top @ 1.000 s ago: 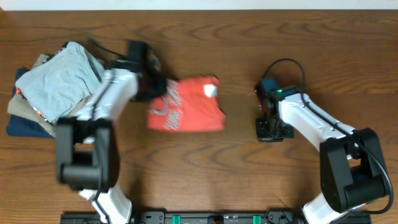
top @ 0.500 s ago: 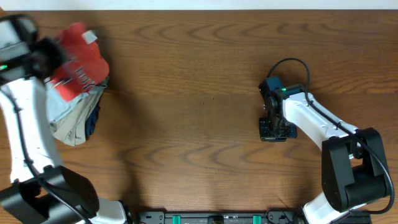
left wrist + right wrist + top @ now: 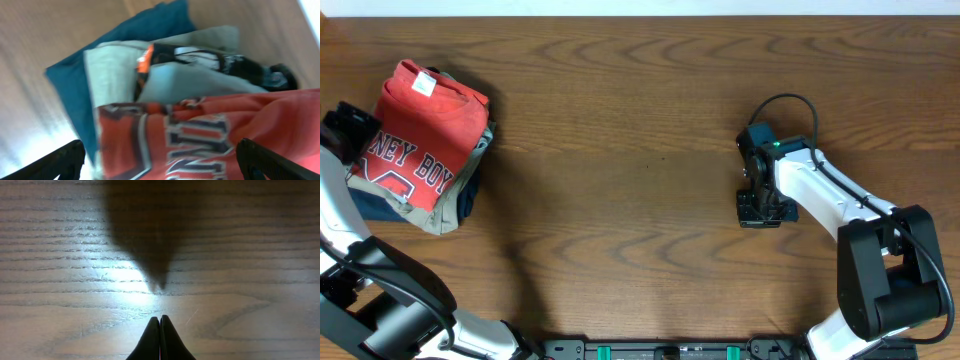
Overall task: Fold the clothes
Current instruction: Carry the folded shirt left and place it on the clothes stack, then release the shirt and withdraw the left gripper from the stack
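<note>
The coral-red T-shirt [image 3: 420, 135] lies folded on top of the pile at the far left, dark, white-edged lettering facing up and its white neck tag [image 3: 423, 85] at the back. My left gripper [image 3: 348, 132] is at the shirt's left edge, open; in the left wrist view its fingers [image 3: 65, 160] stand wide apart over the lettered red cloth [image 3: 200, 135], holding nothing. My right gripper [image 3: 760, 208] rests shut over bare wood to the right of the table's middle, its tips [image 3: 160, 322] pressed together.
Under the shirt are other folded garments: a khaki one [image 3: 445, 215] and a navy one [image 3: 375, 205], also seen as grey-beige cloth [image 3: 112, 75] and a blue garment [image 3: 150, 30]. A black cable [image 3: 790, 105] loops behind the right arm.
The left arm carried the red shirt from the table's middle to the pile at the left, laid it on top and opened its jaws. The right arm stayed put.
</note>
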Robot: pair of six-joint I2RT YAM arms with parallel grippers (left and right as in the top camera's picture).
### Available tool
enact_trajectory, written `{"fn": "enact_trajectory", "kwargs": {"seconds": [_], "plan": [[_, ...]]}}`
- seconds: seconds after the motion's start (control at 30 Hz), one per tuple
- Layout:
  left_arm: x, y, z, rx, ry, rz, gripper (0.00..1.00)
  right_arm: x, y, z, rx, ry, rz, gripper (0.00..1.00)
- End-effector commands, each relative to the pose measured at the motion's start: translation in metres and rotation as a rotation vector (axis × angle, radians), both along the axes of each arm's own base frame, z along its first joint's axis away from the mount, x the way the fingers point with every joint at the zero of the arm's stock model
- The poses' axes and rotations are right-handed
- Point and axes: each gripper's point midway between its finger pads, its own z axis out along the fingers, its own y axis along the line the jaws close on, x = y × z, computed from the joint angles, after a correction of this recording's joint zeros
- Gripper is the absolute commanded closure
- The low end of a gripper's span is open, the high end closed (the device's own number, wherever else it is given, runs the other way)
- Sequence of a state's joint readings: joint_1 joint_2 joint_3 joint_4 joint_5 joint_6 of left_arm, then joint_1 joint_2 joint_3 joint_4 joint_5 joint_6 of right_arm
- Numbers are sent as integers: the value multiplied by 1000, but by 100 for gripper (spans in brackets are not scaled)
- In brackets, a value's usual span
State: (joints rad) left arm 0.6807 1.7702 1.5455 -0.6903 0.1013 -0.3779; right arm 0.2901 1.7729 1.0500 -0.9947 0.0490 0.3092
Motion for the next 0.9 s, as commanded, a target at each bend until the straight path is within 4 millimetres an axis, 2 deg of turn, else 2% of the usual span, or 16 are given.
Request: {"fn": "enact_trajectory", "kwargs": {"seconds": [0.0,0.1,0.17,0.23,0.3,0.37,0.43,0.5,0.63,0.7,0.77,0.83,0.87], "plan": [[19,-17,12,-77,-109,-57,2,1,-3,2,-4,-8,4,98],[32,-29,31,-95,-197,-130,2,1,-3,2,-3,-8,4,97],[35,-34,48,-65,-225,-151,2,1,-3,2,-3,-9,4,91],[38,-45,69,-25,-255,-193,2,2,-2,2,3,-12,3,72],[42,-61,85,-3,-281,-235,2,4,3,1,29,-18,0,57],[48,-87,97,18,-292,-311,2,8,10,1,70,-31,-4,44],[58,-122,100,32,-284,-419,2,12,23,0,141,-43,-10,29],[66,-159,95,22,-257,-523,2,16,38,1,225,-55,-4,20],[68,-240,70,-44,-158,-716,2,29,62,9,379,-87,-11,11],[60,-277,55,-76,-88,-816,2,39,58,15,388,-108,-32,5],[44,-312,36,-111,18,-906,2,50,46,26,374,-126,-67,1],[17,-331,13,-106,180,-972,2,59,25,40,338,-132,-103,1],[6,-333,6,-92,247,-994,2,61,18,46,328,-126,-112,1]]}}
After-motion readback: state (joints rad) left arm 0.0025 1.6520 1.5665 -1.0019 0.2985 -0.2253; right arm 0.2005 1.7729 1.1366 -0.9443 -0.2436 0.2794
